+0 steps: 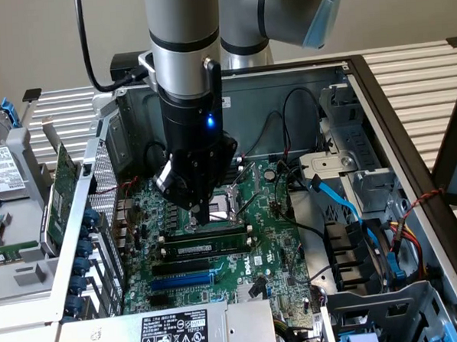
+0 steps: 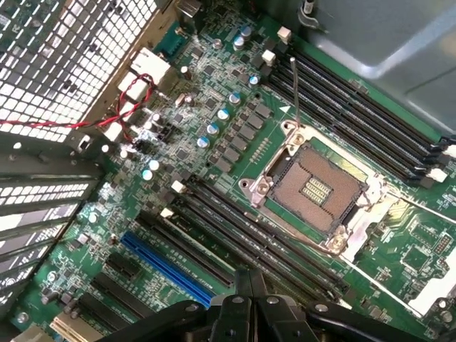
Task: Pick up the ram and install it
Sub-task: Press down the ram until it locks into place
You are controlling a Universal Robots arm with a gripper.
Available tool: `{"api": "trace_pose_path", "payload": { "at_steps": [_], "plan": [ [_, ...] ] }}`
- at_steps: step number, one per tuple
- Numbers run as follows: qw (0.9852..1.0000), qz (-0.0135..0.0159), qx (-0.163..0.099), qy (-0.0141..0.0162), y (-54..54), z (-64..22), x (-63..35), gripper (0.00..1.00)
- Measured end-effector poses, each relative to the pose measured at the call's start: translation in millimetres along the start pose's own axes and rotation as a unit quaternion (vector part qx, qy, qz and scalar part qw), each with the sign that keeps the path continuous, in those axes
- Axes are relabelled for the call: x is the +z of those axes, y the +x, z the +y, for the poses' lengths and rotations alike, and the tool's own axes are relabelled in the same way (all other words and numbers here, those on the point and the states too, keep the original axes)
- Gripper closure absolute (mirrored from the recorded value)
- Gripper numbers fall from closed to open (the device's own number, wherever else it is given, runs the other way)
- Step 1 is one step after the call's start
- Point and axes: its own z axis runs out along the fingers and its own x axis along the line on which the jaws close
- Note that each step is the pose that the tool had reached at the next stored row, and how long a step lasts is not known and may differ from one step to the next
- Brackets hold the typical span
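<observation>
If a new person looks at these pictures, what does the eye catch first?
First, the big robot arm reaching into the open computer case, its gripper shut just above the ram lying along a slot on the green motherboard. Next, the bare metal-framed processor socket and the bright blue slot.

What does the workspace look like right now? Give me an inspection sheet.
Surface: green motherboard lying flat inside the open computer case.
Job's things: ram sits along a black slot by the empty processor socket.
Clutter: hard drive outside the case, at the exterior view's left.
Gripper: gripper shut, its tip just above the ram.
Cables: blue cable and red wires inside the case.
Surroundings: slatted table under the case.
</observation>
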Motion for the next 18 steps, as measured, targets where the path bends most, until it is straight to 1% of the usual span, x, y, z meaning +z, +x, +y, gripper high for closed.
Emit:
{"api": "trace_pose_path", "payload": {
  "at_steps": [2, 4, 8, 11, 14, 16, 18],
  "plan": [
    [0.9999, 0.0002, 0.017, 0.0002, 0.0, 0.0, 0.0, 0.89],
    [0.9994, 0.0014, 0.035, 0.0022, 0.0, 0.0, 0.1, 0.89],
    [0.9985, 0.0043, 0.055, 0.0080, 0.0, 0.0, 0.2, 0.89],
    [0.9975, 0.0061, 0.069, 0.0122, 0.0, 0.0, 0.3, 0.89],
    [0.9963, 0.0069, 0.084, 0.0158, 0.0, 0.0, 0.5, 0.89],
    [0.9953, 0.0068, 0.095, 0.0165, 0.0, -0.1, 0.5, 0.89],
    [0.9940, 0.0063, 0.108, 0.0166, 0.0, 0.0, 0.8, 0.89]
  ]
}}
